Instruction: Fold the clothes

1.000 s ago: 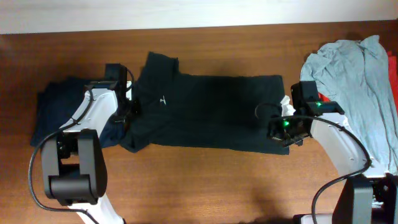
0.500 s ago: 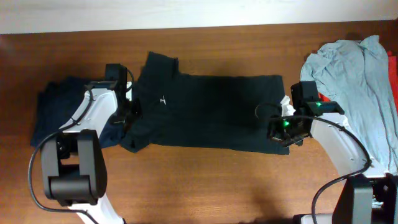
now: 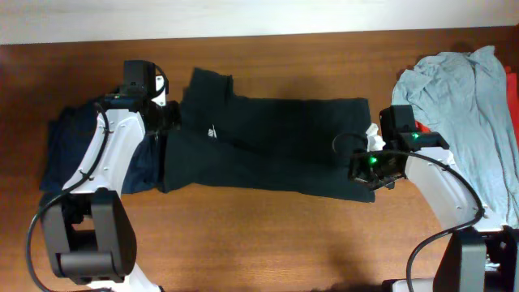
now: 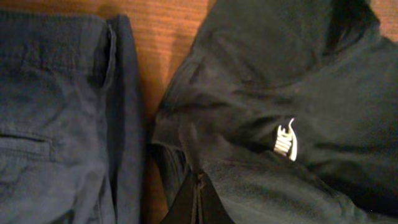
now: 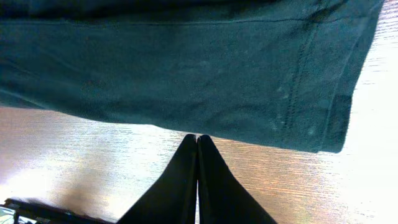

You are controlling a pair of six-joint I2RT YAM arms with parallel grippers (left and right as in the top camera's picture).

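Observation:
The clothes, a black T-shirt [image 3: 276, 142] with a small white logo [image 3: 212, 131], lie spread across the middle of the table. My left gripper [image 3: 166, 120] is shut on a fold at the shirt's left edge, near the sleeve. In the left wrist view the fingertips [image 4: 198, 178] pinch black cloth [image 4: 280, 74] just left of the logo [image 4: 286, 138]. My right gripper [image 3: 362, 180] is shut at the shirt's near right corner. Its tips [image 5: 198, 138] hover above the shirt's [image 5: 186, 68] lower edge, close to the hem.
A dark navy garment [image 3: 73, 146] lies at the far left, its edge [image 4: 56, 124] right beside the shirt. A light grey shirt [image 3: 458, 105] is heaped at the right with red cloth [image 3: 511, 81] behind it. Bare wood table [image 3: 268, 243] runs along the near side.
My left gripper closed on the shirt's left edge and moved toward the back of the table, drawing the lower left sleeve inward. The right arm has not moved.

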